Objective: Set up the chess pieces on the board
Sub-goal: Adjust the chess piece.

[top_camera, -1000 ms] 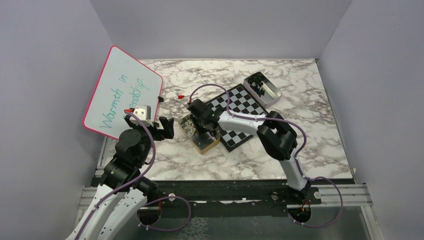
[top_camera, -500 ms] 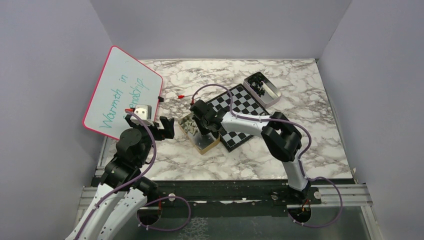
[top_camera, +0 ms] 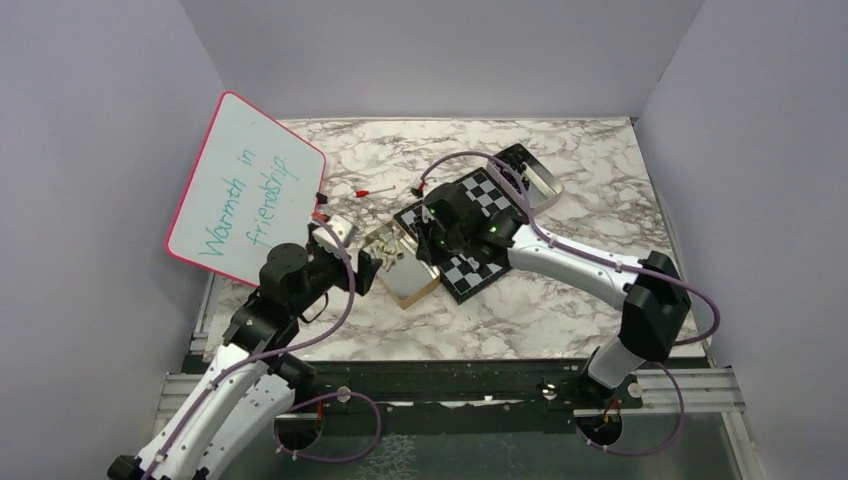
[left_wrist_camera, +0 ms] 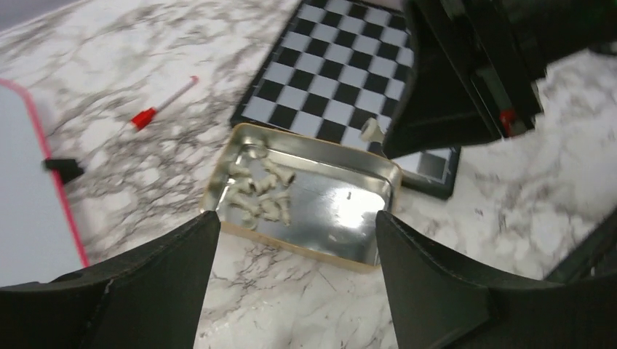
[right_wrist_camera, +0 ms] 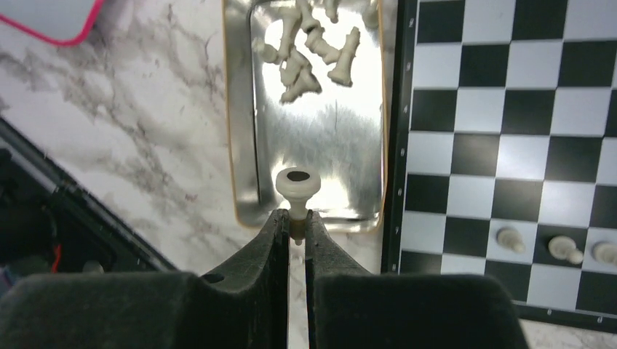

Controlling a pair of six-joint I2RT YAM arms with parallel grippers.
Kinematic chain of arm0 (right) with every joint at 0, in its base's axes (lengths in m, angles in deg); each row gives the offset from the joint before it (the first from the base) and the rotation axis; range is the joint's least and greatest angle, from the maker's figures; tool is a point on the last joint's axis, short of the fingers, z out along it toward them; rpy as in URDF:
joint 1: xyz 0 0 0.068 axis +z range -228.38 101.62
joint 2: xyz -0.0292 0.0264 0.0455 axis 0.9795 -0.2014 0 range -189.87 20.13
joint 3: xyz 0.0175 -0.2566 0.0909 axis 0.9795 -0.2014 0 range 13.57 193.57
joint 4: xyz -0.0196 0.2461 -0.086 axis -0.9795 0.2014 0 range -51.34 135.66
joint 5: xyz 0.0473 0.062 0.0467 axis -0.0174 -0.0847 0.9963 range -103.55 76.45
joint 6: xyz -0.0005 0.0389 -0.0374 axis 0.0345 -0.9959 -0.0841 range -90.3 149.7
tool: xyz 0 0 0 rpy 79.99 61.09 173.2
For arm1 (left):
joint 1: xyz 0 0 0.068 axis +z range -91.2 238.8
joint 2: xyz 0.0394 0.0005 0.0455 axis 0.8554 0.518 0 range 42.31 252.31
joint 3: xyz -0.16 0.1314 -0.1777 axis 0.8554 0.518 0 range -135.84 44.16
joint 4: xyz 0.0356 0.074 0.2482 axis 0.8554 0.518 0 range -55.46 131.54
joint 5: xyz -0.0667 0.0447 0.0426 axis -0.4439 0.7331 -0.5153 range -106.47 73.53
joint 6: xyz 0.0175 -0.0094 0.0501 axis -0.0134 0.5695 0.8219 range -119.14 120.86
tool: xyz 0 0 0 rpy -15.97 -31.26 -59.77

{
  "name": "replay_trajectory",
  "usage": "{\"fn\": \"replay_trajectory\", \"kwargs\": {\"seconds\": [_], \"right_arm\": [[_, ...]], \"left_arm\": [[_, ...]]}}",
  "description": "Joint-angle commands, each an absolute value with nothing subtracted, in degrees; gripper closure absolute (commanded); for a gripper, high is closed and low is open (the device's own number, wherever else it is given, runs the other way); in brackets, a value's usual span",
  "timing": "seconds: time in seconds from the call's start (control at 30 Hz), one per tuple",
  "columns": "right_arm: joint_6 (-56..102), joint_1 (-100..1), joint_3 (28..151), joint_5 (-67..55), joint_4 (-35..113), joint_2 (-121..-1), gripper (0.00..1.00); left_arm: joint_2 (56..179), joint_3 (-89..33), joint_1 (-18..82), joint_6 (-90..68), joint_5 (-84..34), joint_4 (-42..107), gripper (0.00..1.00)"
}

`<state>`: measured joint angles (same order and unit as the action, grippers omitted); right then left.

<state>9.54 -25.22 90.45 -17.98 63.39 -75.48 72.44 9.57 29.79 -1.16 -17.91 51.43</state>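
Note:
My right gripper (right_wrist_camera: 295,222) is shut on a pale chess piece (right_wrist_camera: 297,190) and holds it above the near end of the open tin (right_wrist_camera: 320,131), beside the board's edge. It also shows in the top view (top_camera: 435,240). The chequered board (top_camera: 480,215) lies at mid-table, and three pale pieces (right_wrist_camera: 564,249) stand on its near row. Several pale pieces (left_wrist_camera: 258,193) lie in the tin. My left gripper (left_wrist_camera: 297,240) is open and empty, just short of the tin's near side; it also shows in the top view (top_camera: 360,272).
A second tin (top_camera: 525,175) with black pieces sits at the board's far right corner. A pink-framed whiteboard (top_camera: 245,190) leans at the left. A red-capped marker (top_camera: 372,190) lies behind the tin.
My right gripper has risen from the tin and moved right toward the board with a pale piece in it. My left gripper has moved right and down toward the tin.

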Motion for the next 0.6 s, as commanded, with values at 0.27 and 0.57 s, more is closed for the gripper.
{"fn": "replay_trajectory", "kwargs": {"seconds": [0.27,0.57], "right_arm": [[9.57,-26.26,76.90,9.82,64.31,-60.28,0.92],[8.15,-26.30,76.16,16.31,62.51,-58.07,0.92]], "left_arm": [[78.45,9.62,29.27,37.43,-63.73,47.64,0.17],[82.95,6.29,28.63,49.76,-66.76,56.94,0.30]]}}
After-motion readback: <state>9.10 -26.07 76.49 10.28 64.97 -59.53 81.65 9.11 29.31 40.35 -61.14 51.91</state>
